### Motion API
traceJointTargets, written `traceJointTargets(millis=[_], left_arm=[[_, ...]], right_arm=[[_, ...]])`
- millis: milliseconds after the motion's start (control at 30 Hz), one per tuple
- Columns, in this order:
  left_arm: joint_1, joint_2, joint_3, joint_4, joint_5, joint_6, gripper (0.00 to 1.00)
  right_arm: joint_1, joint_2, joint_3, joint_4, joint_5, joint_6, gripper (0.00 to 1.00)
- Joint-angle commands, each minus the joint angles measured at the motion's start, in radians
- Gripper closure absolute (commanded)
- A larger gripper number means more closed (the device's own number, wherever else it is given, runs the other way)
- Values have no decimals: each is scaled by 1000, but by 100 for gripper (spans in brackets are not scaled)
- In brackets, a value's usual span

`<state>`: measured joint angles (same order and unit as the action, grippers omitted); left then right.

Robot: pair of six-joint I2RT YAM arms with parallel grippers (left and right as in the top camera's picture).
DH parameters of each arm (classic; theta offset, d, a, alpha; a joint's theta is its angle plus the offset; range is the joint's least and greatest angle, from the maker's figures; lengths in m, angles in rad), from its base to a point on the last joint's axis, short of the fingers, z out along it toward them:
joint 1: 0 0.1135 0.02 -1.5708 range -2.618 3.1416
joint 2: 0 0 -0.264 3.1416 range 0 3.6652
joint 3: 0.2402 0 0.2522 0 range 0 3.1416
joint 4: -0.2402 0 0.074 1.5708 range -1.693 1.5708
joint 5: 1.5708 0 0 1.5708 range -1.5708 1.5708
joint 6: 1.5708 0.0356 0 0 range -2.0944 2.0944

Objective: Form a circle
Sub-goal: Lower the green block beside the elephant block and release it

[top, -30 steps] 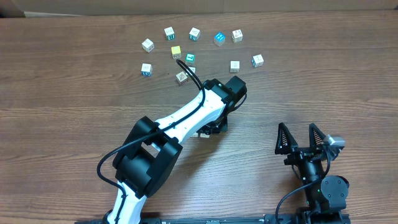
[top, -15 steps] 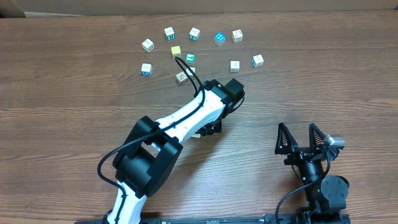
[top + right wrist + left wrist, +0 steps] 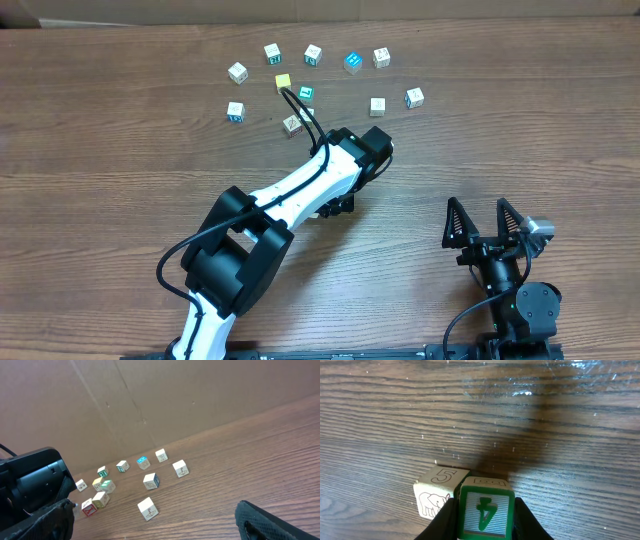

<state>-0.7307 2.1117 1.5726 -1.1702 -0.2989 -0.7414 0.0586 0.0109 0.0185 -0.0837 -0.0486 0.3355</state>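
Left wrist view: left gripper (image 3: 486,522) clenched on a green block (image 3: 486,512), bottom center, just beside an elephant block (image 3: 435,496) — right gripper (image 3: 485,222) released, lower right overhead; other blocks (image 3: 313,54) upper center.

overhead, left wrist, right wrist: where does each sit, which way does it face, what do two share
Overhead: above the table, looking straight down; loose blocks, the left arm reaching in, the right gripper open.
Left wrist: on the left gripper, looking down past its fingers shut on the green block; elephant block beside.
Right wrist: low, facing across the table to a cardboard wall; its fingertips at the bottom corners.
Shared: overhead and right wrist both show the loose blocks and left arm.
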Motion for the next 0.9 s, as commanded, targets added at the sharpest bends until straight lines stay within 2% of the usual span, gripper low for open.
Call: traceJointTargets(millis=[0,100,200,333,733,867], left_arm=[[10,-6,-7,-2,39,0,81],[10,-6,-7,-1,49,1,76],[10,-6,-7,-2,50,1,64],[10,-6,-7,-3,56,1,59],[17,-6,61,39,54,61,62],[18,-6,102,6,84,70,71]], right_arm=[[-8,-8,-10,3,-6,-11,0],[-8,-8,-10,3,-6,-11,0],[-8,-8,-10,3,-6,-11,0],[-8,-8,-10,3,-6,-11,0],[-8,-8,-10,3,-6,-11,0],[-8,-8,-10,3,-6,-11,0]])
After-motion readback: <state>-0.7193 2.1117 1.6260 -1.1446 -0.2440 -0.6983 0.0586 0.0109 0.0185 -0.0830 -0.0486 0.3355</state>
